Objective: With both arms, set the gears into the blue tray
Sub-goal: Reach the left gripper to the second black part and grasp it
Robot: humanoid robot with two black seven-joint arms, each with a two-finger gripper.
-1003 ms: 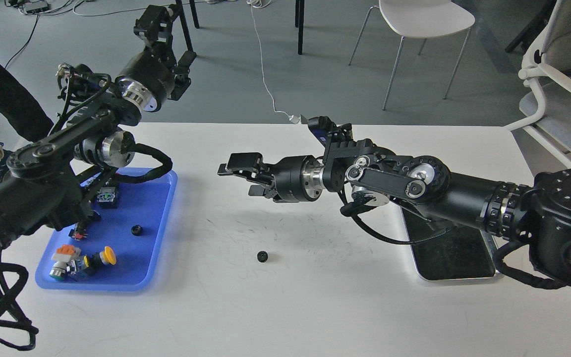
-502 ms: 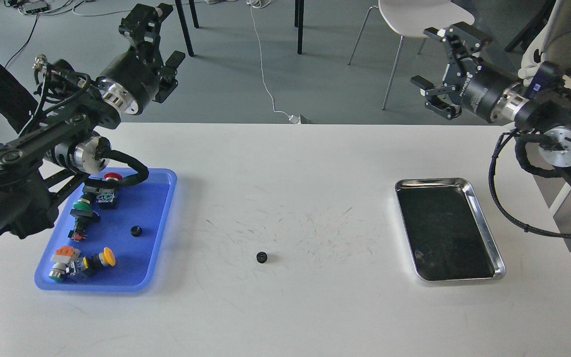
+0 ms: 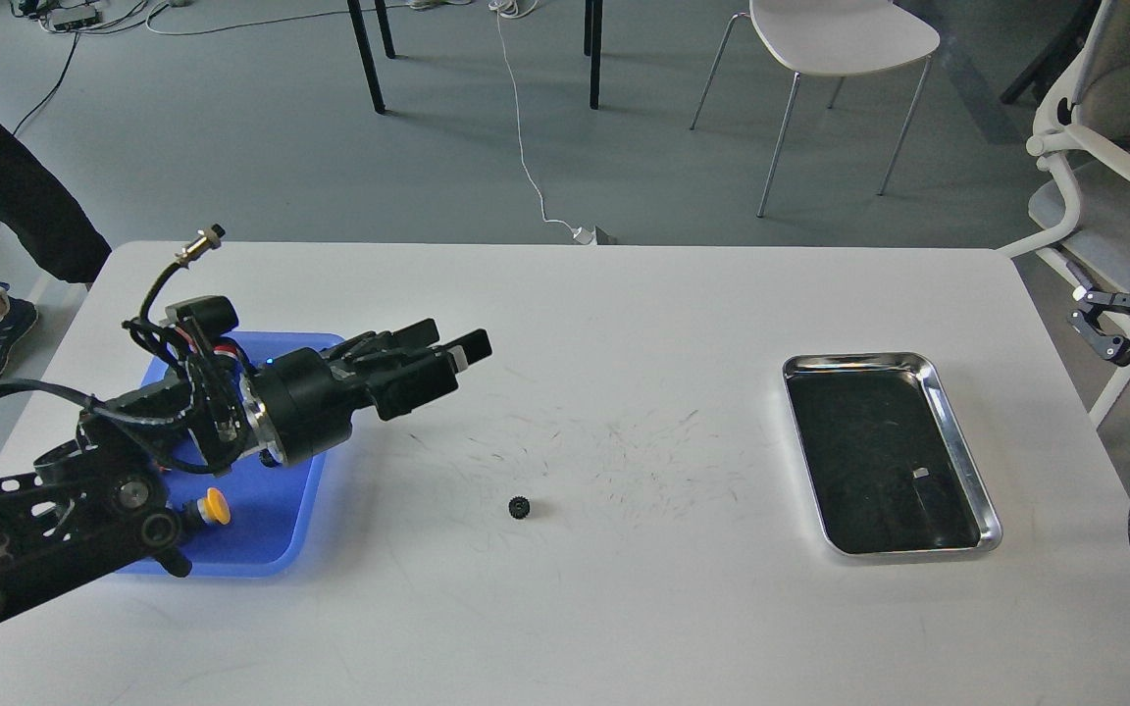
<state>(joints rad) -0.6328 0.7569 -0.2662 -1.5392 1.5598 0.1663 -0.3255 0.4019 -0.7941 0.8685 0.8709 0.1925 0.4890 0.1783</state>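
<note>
One small black gear (image 3: 519, 507) lies alone on the white table, slightly left of centre. The blue tray (image 3: 276, 525) sits at the left, largely covered by my left arm. My left gripper (image 3: 449, 349) reaches out past the tray's right rim, pointing right, open and holding nothing. It hangs up and to the left of the gear, well apart from it. My right gripper (image 3: 1103, 318) shows at the far right edge, off the table, open and empty. Whatever lies in the covered part of the tray is hidden.
A yellow-capped switch (image 3: 216, 506) peeks out in the blue tray under my left arm. A shiny steel tray (image 3: 959, 422) with a dark bottom sits at the right of the table. Chairs (image 3: 835, 39) stand behind the table, and a person's leg (image 3: 6, 186) is at far left.
My left arm has swung down from its raised pose to lie low over the blue tray, gripper pointing right. My right arm has drawn back to the right edge. The gear has not moved.
</note>
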